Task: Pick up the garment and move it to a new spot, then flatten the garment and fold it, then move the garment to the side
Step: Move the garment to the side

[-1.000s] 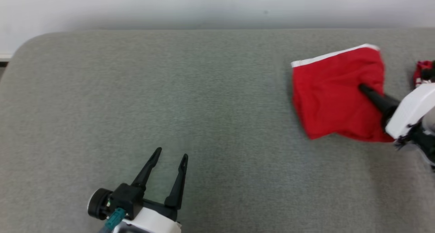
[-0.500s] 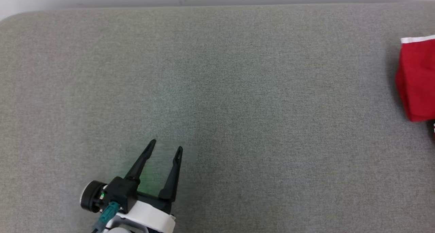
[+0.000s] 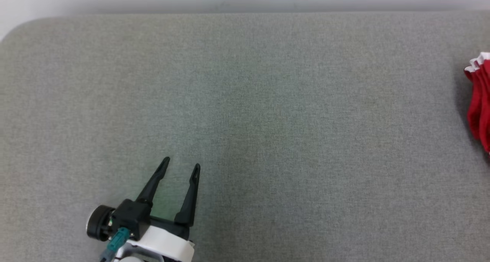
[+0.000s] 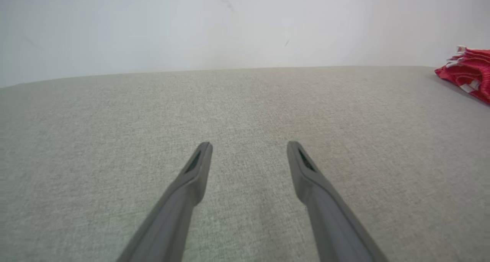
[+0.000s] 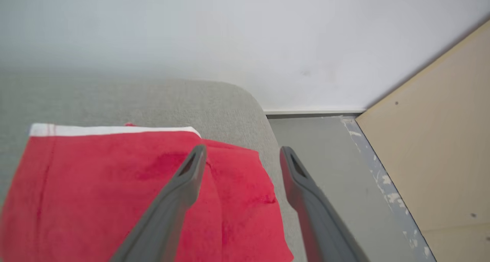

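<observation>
Both tools were released and empty: left gripper at lower left over the grey cushion, right gripper above the red garment.

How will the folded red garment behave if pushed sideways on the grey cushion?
The red garment is thin, creased cloth: probably light, and it would likely bunch rather than slide whole. Lying near the cushion edge, it might slip off.

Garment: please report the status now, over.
Left gripper open, over bare grey surface. Right gripper open, over the red garment edge. Garment folded, flat, near the surface's corner.
</observation>
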Motion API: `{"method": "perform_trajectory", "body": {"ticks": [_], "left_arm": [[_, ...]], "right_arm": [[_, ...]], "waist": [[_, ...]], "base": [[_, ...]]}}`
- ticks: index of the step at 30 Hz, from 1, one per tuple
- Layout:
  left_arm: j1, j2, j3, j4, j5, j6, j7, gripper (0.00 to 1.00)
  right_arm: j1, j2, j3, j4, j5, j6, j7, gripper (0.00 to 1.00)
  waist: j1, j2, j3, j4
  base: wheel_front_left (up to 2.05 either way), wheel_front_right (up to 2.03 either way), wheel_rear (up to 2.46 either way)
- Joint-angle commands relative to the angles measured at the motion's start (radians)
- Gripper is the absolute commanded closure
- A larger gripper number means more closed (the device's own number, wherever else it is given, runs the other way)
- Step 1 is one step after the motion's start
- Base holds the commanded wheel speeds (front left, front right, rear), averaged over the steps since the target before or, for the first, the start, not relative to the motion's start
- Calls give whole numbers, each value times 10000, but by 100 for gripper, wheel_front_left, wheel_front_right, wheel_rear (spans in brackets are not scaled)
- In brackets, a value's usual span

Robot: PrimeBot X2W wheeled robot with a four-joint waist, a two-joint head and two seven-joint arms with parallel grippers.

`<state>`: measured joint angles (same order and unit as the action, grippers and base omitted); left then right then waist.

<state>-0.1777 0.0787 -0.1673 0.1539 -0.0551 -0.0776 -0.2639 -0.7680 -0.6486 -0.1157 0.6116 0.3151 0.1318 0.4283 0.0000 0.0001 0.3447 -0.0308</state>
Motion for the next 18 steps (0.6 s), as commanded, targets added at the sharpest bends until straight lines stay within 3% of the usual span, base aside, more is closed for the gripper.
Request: {"method": "perform_trajectory", "body": {"ticks": [1, 7, 13, 18], "left_arm": [[151, -6, 64, 15, -65, 42, 1, 0], [601, -63, 461, 70, -261, 321, 1, 0], [1099, -41, 851, 66, -257, 504, 1, 0], [1559, -59, 1122, 218, -273, 637, 1, 0]], "right_arm": [[249, 182, -180, -187, 30, -22, -269, 0], [1524, 971, -652, -2192, -241, -22, -1622, 0], [3203, 2418, -1049, -4213, -916, -22, -2784, 0], [4692, 3839, -1168, -5094, -1888, -22, -3915, 0]], "waist": [[0, -1, -237, 36], [0, -1, -1044, 6], [0, -1, -1892, -213], [0, -1, -2596, -383]], "base": [[0, 0, 0], [0, 0, 0], [0, 0, 0], [0, 0, 0]]}}
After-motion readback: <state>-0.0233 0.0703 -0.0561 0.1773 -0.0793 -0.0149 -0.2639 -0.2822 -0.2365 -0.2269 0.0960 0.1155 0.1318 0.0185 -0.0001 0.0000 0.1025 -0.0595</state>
